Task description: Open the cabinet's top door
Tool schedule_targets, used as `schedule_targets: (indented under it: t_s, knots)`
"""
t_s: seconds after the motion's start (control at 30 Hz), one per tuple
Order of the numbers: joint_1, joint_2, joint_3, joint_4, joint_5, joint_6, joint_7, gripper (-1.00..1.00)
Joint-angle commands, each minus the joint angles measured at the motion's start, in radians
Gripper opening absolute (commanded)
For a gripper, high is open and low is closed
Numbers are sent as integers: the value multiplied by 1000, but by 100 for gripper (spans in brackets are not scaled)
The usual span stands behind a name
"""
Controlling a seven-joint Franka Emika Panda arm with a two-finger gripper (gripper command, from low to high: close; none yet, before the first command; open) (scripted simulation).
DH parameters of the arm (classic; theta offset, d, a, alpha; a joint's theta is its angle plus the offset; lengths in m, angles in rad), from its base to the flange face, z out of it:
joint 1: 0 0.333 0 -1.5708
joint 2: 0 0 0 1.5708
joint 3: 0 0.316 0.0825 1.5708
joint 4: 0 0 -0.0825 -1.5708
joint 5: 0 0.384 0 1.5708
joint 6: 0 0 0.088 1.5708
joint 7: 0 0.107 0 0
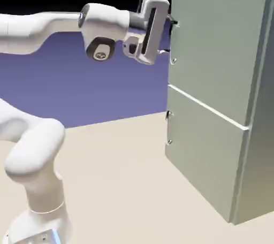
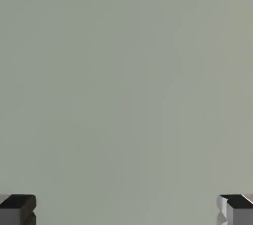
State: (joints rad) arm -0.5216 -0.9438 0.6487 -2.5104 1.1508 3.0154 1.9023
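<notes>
A pale beige table [image 1: 118, 184] stretches before a plain blue-violet backdrop [image 1: 80, 88].

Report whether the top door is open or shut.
Shut: the top door lies flush with the cabinet front, no gap showing.

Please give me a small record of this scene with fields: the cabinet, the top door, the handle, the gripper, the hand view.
cabinet: tall pale grey-green cabinet on the beige table
top door: flat pale grey-green panel, appears shut
handle: small dark vertical handle at the door's left edge
gripper: white two-finger gripper, open, at the handle; contact unclear
hand view: only grey-green panel, fingertips wide apart
</notes>
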Motion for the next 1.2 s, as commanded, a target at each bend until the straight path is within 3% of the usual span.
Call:
schedule_targets:
  t_s: [0.0, 0.73, 0.93, 0.97, 1.17]
  knots:
    - [-20, -14, 24, 11, 43, -1, 44, 0]
    - [-457, -320, 556, 257, 986, -19, 995, 0]
    - [-633, -337, 598, 375, 1040, -79, 995, 0]
    - [-633, -337, 598, 375, 1040, -79, 995, -100]
    - [-538, -490, 493, 195, 1090, -294, 995, -100]
